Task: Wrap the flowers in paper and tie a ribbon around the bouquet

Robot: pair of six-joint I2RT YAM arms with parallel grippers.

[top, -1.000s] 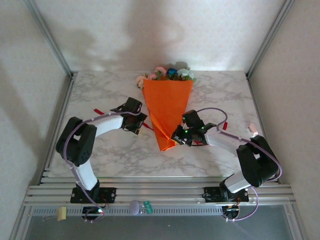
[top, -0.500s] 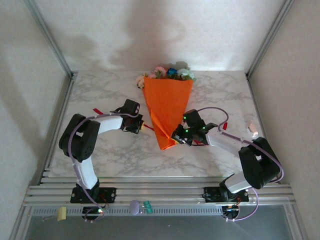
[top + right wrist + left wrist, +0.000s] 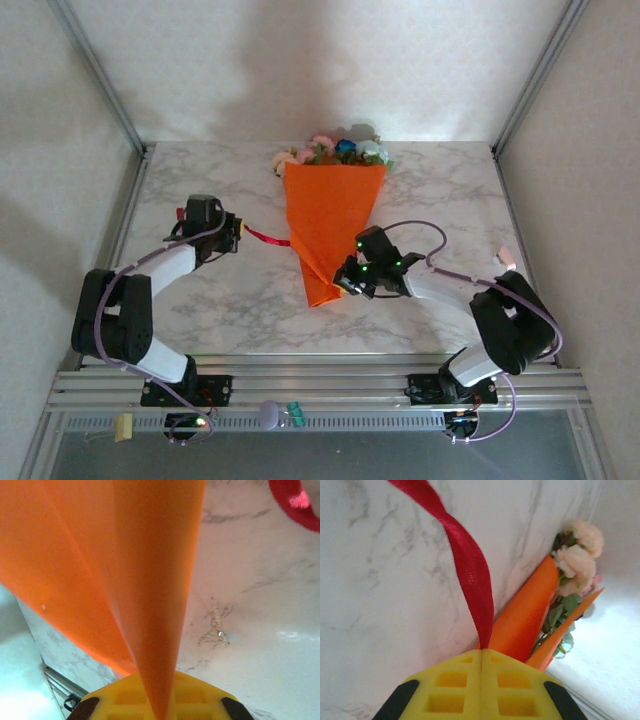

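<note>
The bouquet [image 3: 330, 215] lies on the marble table as an orange paper [image 3: 150, 580] cone, its tip toward me. The flowers [image 3: 333, 150], pink, pale and one blue, stick out of its far wide end. My left gripper [image 3: 233, 236] sits left of the cone, shut on the red ribbon [image 3: 266, 237], which runs slack from the yellow fingers [image 3: 455, 685] toward the cone [image 3: 525, 615]. The ribbon [image 3: 470, 570] twists upward in the left wrist view, beside the flowers [image 3: 577, 560]. My right gripper [image 3: 346, 281] is shut on a fold of the paper near the cone's tip.
A loop of red ribbon [image 3: 295, 502] lies on the marble right of the cone. A small pale scrap [image 3: 505, 258] sits near the right edge. A purple ball [image 3: 270, 412] and a tag [image 3: 123, 427] rest on the near rail. Frame posts and white walls enclose the table.
My left gripper moved leftward, away from the cone, and shut on the ribbon. The right gripper and the cone's tip shifted slightly left.
</note>
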